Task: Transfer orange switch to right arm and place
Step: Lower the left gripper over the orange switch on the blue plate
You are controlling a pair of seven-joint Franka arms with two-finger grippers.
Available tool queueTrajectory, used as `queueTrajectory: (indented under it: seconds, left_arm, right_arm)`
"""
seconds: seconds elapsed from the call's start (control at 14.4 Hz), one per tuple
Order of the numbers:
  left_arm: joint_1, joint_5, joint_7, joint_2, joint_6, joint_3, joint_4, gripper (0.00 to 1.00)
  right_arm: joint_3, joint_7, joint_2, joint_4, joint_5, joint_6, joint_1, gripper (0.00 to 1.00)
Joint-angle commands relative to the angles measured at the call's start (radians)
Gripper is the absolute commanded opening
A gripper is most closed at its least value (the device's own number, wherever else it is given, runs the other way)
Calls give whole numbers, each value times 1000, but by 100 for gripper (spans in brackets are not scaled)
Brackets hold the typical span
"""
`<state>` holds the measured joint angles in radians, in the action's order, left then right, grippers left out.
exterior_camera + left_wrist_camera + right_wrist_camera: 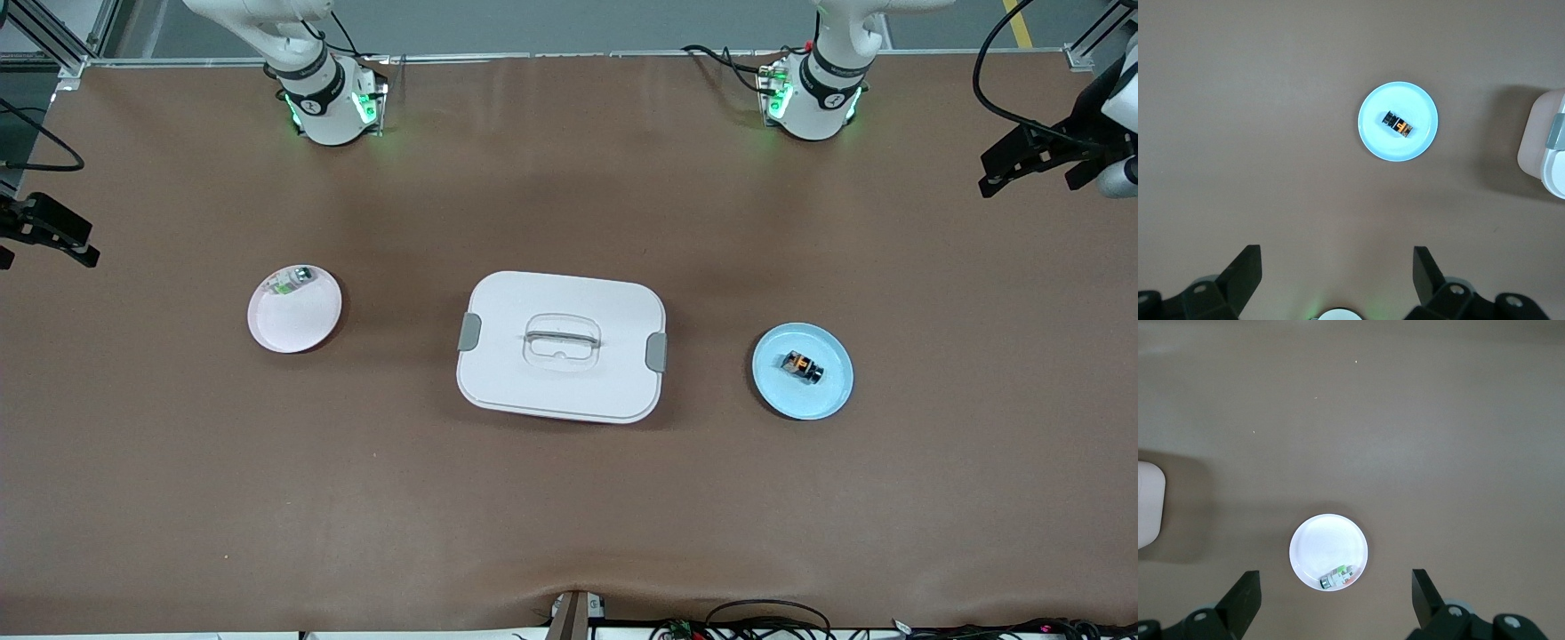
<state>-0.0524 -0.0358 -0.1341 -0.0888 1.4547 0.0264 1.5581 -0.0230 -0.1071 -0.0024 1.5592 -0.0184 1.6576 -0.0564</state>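
Note:
The orange switch (802, 366) (1399, 124), a tiny black block with an orange band, lies on a light blue plate (773, 391) (1373, 141) toward the left arm's end of the table. My left gripper (1003, 173) (1336, 257) hangs high over the table's edge at that end, open and empty, well apart from the switch. My right gripper (71, 247) (1335, 580) hangs open and empty over the table's edge at the right arm's end, with a white plate (298, 333) (1313, 540) below it.
A small green-and-white part (292, 280) (1340, 577) lies on the white plate. A white lidded box (569, 382) (1541, 143) (1148, 510) with grey clips and a clear handle stands mid-table between the two plates. Brown mat covers the table.

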Motion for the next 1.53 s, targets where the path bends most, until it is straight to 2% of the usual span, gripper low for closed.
queueTrajectory:
  seconds: [0.0, 0.56, 1.04, 1.46]
  left_arm:
    - [0, 8, 28, 12, -19, -3, -27, 100]
    - [0, 13, 28, 56, 6, -3, -15, 100]
    - [-18, 16, 31, 63, 222, 10, 172, 100]
    - [-17, 16, 48, 109, 407, 82, 336, 100]
  right_arm:
    - [2, -2, 12, -24, -6, -15, -2, 100]
    - [2, 0, 12, -25, -6, -15, -2, 100]
    - [2, -2, 13, -24, -6, -15, -6, 100]
    - [2, -2, 19, -24, -6, -16, -5, 100]
